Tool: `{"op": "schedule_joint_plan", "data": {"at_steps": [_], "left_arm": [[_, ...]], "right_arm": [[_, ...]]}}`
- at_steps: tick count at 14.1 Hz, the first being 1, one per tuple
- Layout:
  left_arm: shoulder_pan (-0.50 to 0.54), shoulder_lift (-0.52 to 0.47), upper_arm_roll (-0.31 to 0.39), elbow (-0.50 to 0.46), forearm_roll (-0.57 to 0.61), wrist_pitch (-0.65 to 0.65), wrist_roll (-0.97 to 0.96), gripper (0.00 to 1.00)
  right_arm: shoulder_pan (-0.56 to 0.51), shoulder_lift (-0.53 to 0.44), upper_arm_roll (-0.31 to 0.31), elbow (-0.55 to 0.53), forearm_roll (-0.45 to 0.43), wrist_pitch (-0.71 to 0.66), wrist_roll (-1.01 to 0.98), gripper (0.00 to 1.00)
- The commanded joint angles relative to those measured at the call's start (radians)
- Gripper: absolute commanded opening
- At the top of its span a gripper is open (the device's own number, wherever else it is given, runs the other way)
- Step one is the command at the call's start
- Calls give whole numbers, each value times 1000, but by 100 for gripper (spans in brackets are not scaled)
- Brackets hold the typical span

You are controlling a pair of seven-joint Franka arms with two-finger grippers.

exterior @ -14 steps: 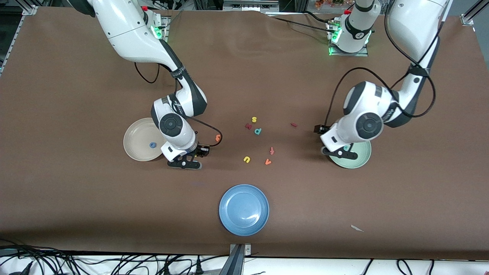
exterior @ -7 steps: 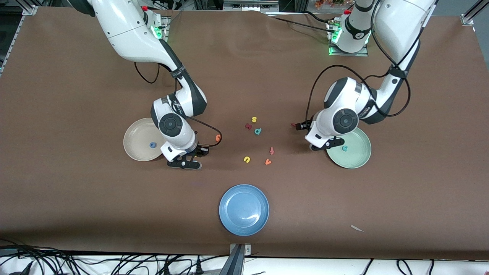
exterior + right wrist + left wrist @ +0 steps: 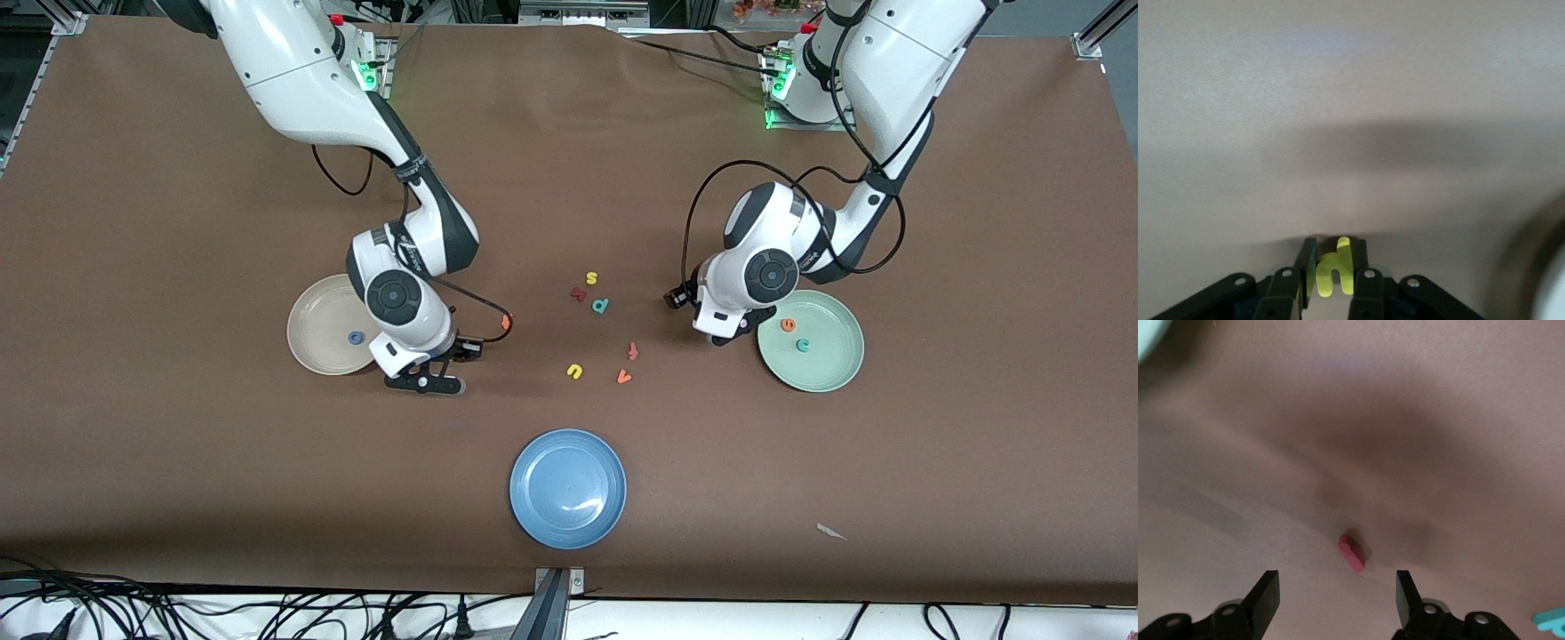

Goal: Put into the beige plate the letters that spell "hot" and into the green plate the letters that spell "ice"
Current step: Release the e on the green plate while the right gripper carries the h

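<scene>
Right end effector has the little yellow foam h pinched, cream-beige plate next; left end effector, fingers spread wide, lines up over the dark red foam i.

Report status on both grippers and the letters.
Right gripper shut on yellow h beside beige plate. Left gripper open over dark red i. Nothing blocking.

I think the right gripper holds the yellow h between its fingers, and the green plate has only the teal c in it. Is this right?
Not quite. The front view shows the green plate holding two letters: the teal c and the orange e. The right gripper does hold the yellow h.
</scene>
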Motion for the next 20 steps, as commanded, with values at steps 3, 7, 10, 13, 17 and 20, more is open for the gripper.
{"op": "schedule_joint_plan", "data": {"at_steps": [3, 7, 10, 13, 17, 20], "left_arm": [[11, 28, 1, -22, -31, 34, -17, 49], [13, 31, 1, -16, -77, 36, -18, 41], [13, 40, 1, -14, -80, 43, -17, 10], [10, 43, 1, -13, -80, 71, -9, 0], [11, -19, 1, 24, -71, 7, -6, 0], [23, -35, 8, 140, -61, -156, 24, 0]], "right_arm": [[-33, -125, -22, -32, 37, -155, -107, 20], [-33, -254, -84, -254, 37, -26, -206, 20], [-35, -318, -111, -406, 37, 107, -261, 20], [-35, -340, -118, -518, 37, 234, -301, 23], [-33, -349, -116, -531, 39, 269, -301, 100], [-30, -349, -93, -511, 60, 259, -201, 100]]}}
